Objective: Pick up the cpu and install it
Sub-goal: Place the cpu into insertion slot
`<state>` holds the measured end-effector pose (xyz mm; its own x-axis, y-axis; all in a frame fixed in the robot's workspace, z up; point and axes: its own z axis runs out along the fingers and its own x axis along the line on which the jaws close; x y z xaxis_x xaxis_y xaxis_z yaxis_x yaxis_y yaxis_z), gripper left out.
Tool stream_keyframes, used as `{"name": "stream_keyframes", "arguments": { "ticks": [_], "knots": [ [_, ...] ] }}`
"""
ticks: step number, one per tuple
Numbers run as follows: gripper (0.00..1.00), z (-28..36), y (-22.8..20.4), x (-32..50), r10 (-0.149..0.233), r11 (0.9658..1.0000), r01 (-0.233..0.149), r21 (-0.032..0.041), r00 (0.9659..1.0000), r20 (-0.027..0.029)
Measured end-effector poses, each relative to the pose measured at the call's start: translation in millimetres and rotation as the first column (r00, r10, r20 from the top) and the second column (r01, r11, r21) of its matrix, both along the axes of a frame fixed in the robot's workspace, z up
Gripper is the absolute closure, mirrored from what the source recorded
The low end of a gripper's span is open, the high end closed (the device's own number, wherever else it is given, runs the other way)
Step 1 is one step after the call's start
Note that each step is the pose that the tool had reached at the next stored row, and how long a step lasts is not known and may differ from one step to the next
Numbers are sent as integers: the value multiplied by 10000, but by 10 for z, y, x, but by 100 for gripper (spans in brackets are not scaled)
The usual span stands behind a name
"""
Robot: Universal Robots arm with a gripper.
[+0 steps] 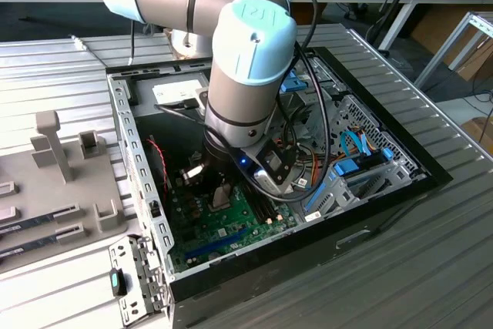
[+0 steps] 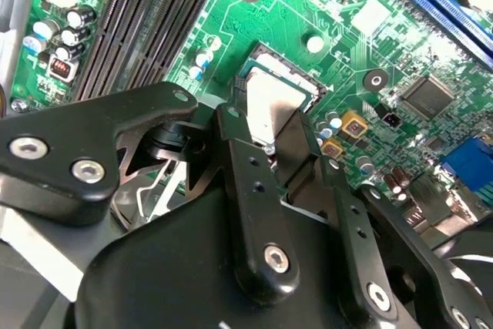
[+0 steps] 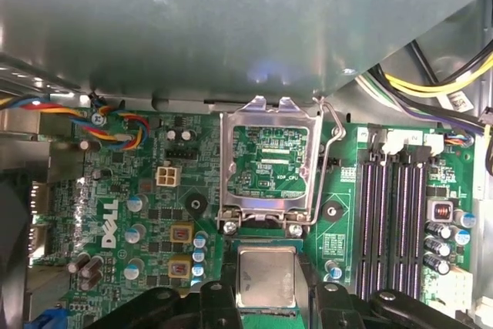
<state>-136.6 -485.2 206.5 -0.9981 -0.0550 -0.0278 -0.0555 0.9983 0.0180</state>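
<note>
**Item: the cpu** (image 3: 267,275) (image 2: 266,105). A small flat square chip with a silver-grey metal top and a thin green rim. It lies at the open socket (image 2: 286,72) of the motherboard (image 3: 154,213), just beside the hinge of the raised load plate (image 3: 269,163). Whether it is fully seated or a little above the socket cannot be told.

**Handling (judged):** light and rigid. The metal lid is smooth and offers little friction, and the underside contacts and the socket beneath are probably delicate. It is best held by two opposite edges and kept level, with a light squeeze and no pressure on the faces.

**Holder: the hand** (image 3: 267,292) (image 2: 266,122) (image 1: 219,190). It is closed to the width of the chip. In both wrist views its dark fingers (image 3: 218,302) (image 2: 245,182) sit against two opposite edges of the cpu, gripping it.

**Adjacent:**
- The retention lever (image 3: 336,152) is swung up beside the load plate.
- The long dark memory slots (image 3: 393,221) (image 2: 146,21) are close to the socket on one side.
- A cluster of capacitors (image 3: 135,229) stands on the other side.

**Enclosure:** an open computer case (image 1: 139,167) lies flat on the ribbed bench (image 1: 370,283). The arm (image 1: 246,59) reaches down into it.

**Elsewhere:** a grey fixture tray (image 1: 62,182) sits on the bench at the exterior view's left, well apart from the hand.
</note>
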Motion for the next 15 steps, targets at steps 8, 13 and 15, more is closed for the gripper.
{"name": "stream_keyframes", "arguments": {
  "ticks": [8, 13, 15],
  "knots": [
    [60, -3, -21, -6, -278, 9996, 278, 1, 9996, 1],
    [60, -3, -22, -10, -488, 9988, 488, 2, 9988, 0],
    [60, -3, -24, -15, -535, 9986, 535, 5, 9986, 1]
  ]
}}
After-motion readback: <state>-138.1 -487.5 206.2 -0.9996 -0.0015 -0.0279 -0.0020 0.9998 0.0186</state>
